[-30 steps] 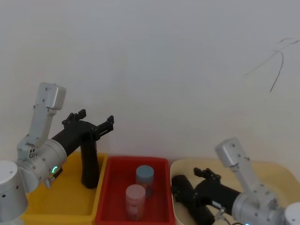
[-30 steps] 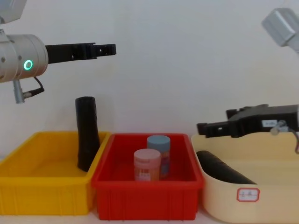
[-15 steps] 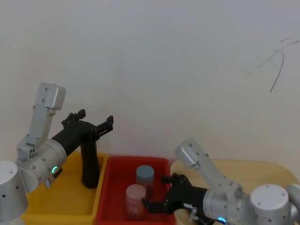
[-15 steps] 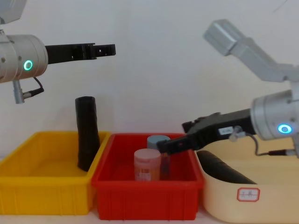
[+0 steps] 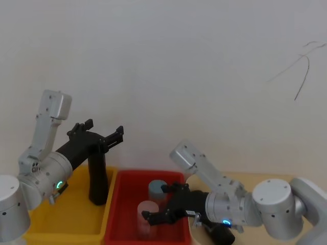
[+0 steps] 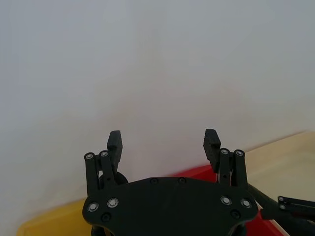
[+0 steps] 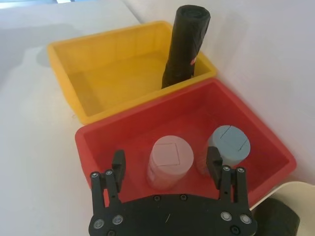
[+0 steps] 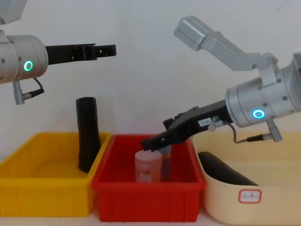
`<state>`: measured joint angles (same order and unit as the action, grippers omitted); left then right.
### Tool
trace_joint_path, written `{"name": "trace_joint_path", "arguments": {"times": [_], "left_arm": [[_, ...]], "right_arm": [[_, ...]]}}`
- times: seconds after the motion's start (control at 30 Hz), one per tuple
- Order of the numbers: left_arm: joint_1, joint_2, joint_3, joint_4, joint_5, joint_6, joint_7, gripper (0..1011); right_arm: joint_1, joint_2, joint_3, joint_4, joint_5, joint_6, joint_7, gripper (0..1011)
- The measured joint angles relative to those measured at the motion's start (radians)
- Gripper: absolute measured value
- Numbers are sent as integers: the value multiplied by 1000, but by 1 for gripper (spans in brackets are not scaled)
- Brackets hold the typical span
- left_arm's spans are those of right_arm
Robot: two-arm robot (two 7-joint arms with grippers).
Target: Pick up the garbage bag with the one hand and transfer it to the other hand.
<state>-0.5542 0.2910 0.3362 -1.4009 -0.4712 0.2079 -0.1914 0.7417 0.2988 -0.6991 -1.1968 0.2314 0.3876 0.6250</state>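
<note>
My left pincer [image 8: 107, 49], black and two-fingered, hangs spread wide at the chest view's upper left. Lower down, the garbage bag [image 8: 87, 134], a matte black plastic roll, stands in the yellow plastic bin [image 8: 42, 193]. My right pincer [image 8: 148, 143], also wide, hovers just above the pink cylindrical jar [image 8: 148, 167] at centre.

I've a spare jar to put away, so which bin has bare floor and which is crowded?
Free: the yellow bin, floor bare from its left wall to the garbage bag at its right wall, left hand high above. Crowded: the red bin, right hand over its pink jar and blue jar. A black roll lies in the cream tub.
</note>
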Motion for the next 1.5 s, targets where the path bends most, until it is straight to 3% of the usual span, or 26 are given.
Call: {"name": "trace_joint_path", "arguments": {"times": [0.37, 0.73, 1.5], "left_arm": [[0, 0, 0, 0, 0, 0, 0, 1000], [0, 0, 0, 0, 0, 0, 0, 1000], [0, 0, 0, 0, 0, 0, 0, 1000]], "right_arm": [[62, -35, -30, 92, -26, 2, 31, 1001], [121, -84, -56, 222, -52, -30, 64, 1001], [187, -171, -66, 448, -74, -116, 112, 1001]]}}
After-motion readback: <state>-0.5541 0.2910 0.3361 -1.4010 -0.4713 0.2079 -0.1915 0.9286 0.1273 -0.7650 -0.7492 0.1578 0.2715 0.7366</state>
